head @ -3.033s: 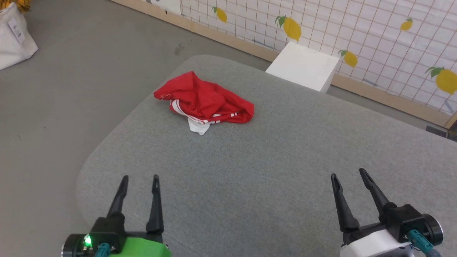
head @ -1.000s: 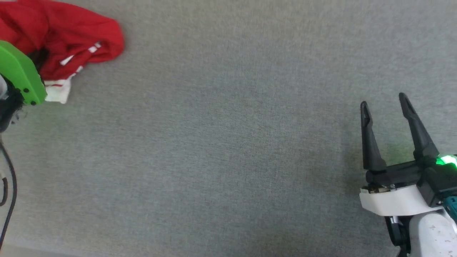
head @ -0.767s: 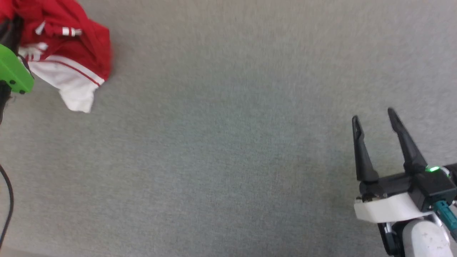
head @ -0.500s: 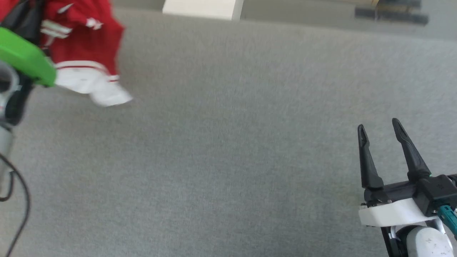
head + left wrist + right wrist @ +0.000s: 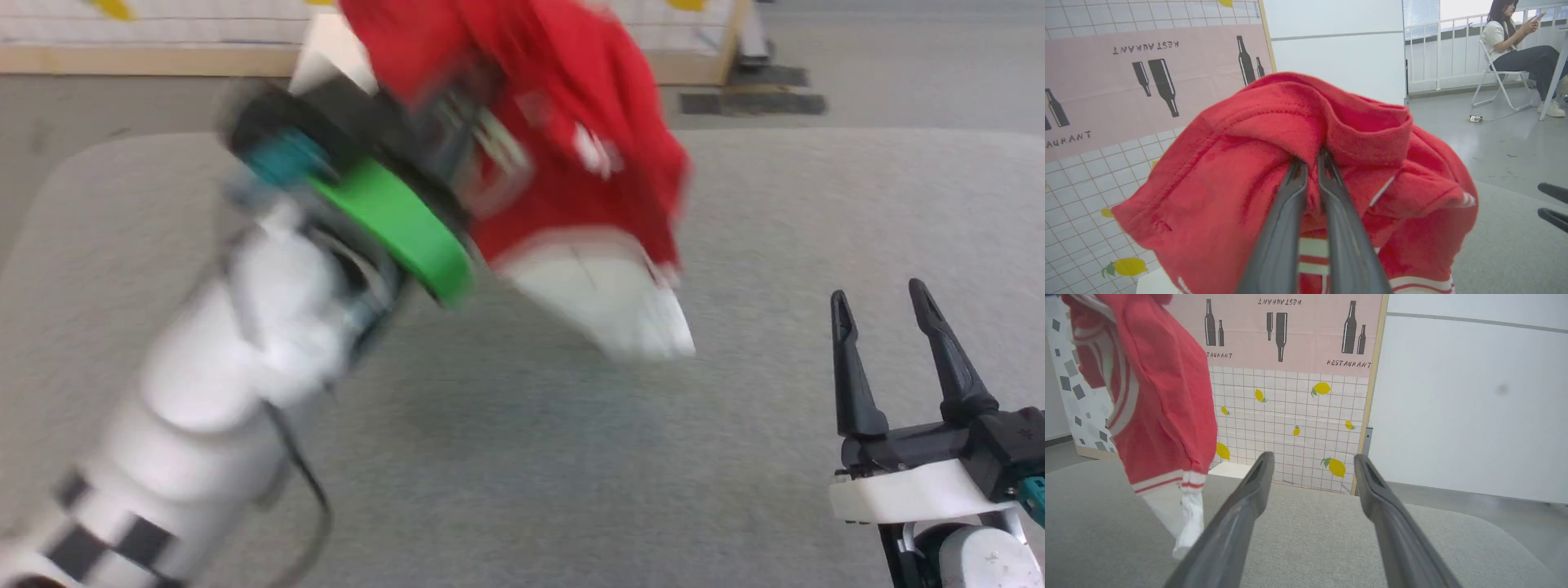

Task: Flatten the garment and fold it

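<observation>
Red garment (image 5: 571, 122), lifted in a bunched lump over the far middle of the grey table (image 5: 522, 474), blurred with motion in the head view. Hangs from one pinched fold of red cloth. White sleeve (image 5: 1184, 522) with striped trim (image 5: 1163, 482) dangling lowest, apparently just clear of the surface. No hem or shoulder line readable; any lettering hidden in the folds.

Left gripper (image 5: 1310, 157) clamped on that fold, fingers closed with cloth puffed up around the tips. Right gripper (image 5: 882, 298) well above the near right of the table, fingers spread wide, holding nothing, well apart from the cloth.

Step in hand, by the look of it: shaking the lump out so it can be spread. To do it well:
- Lift until the whole length hangs free, then let the swing settle before reaching in.
- Take the second hold with the right fingers on an edge rather than the middle. The hanging sleeve, or the seam beside it, looks the easiest target.
- Hold the left pinch firm, since a thin bite on one fold may slip under a hard swing.
- Draw the two holds apart, then lay the cloth down flat by dragging it toward the near edge.

Beyond the table: lemon-print wall panel (image 5: 1290, 416), and a person (image 5: 1515, 45) seated on a chair far off, of no concern.
</observation>
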{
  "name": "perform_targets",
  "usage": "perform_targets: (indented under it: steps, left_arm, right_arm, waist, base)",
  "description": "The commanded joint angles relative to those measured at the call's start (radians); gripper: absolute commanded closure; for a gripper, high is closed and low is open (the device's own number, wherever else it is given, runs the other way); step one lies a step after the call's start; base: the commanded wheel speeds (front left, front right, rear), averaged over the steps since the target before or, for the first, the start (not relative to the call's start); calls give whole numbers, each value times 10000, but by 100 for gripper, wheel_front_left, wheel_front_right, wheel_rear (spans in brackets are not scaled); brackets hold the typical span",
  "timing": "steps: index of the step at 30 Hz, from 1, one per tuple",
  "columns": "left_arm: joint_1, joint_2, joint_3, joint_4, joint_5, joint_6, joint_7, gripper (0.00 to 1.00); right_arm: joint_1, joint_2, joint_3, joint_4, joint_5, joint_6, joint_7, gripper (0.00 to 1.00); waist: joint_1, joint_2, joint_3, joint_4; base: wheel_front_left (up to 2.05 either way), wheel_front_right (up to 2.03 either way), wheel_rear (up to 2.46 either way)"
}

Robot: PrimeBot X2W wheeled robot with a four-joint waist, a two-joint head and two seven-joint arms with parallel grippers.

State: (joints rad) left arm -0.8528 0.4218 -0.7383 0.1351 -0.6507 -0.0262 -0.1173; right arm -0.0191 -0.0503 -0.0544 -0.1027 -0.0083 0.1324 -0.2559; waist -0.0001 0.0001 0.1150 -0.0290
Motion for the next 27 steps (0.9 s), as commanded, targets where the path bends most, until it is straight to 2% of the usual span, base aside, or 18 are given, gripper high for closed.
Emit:
perform_targets:
  steps: [1, 6, 10, 11, 15, 20, 24, 27]
  left_arm:
    - [471, -141, -370, 230, 174, -37, -30, 100]
    - [1609, -426, -2134, 1963, 605, -678, 232, 100]
    - [2007, -451, -3322, 3379, 865, -958, 319, 100]
    - [2004, -472, -3567, 3697, 879, -989, 379, 0]
    - [1827, -660, -3860, 4388, 794, -1025, 16, 0]
    - [1776, -774, -3580, 4547, 479, -1008, -824, 0]
    - [2004, -583, -2915, 4094, 199, -550, -1258, 0]
    - [2458, -158, -2182, 3376, -13, 9, -1399, 0]
  right_arm:
    - [29, 1, -30, -50, 77, -17, -59, 0]
    - [0, 1, 8, -65, 166, -17, -59, 0]
    - [-37, 1, 71, 32, 194, -17, -59, 0]
    - [-35, 1, 70, 76, 204, -17, -59, 0]
    - [25, 1, 84, 276, 139, -17, -59, 0]
    - [184, 1, 28, 477, 53, -17, -59, 0]
    - [440, 1, -71, 677, 27, -17, -59, 0]
    - [707, 1, -78, 841, 8, -17, -59, 0]
  waist:
    - [1, -1, 397, -788]
    - [1, -1, 799, -1088]
    - [1, -1, 940, -1069]
    - [1, -1, 941, -1015]
    - [1, -1, 728, -661]
    - [1, -1, 83, -101]
    - [1, -1, -539, 395]
    - [1, -1, -976, 753]
  base:
    - [0, 0, 0]
    - [0, 0, 0]
    - [0, 0, 0]
    - [0, 0, 0]
    - [0, 0, 0]
    - [0, 0, 0]
    - [0, 0, 0]
    - [0, 0, 0]
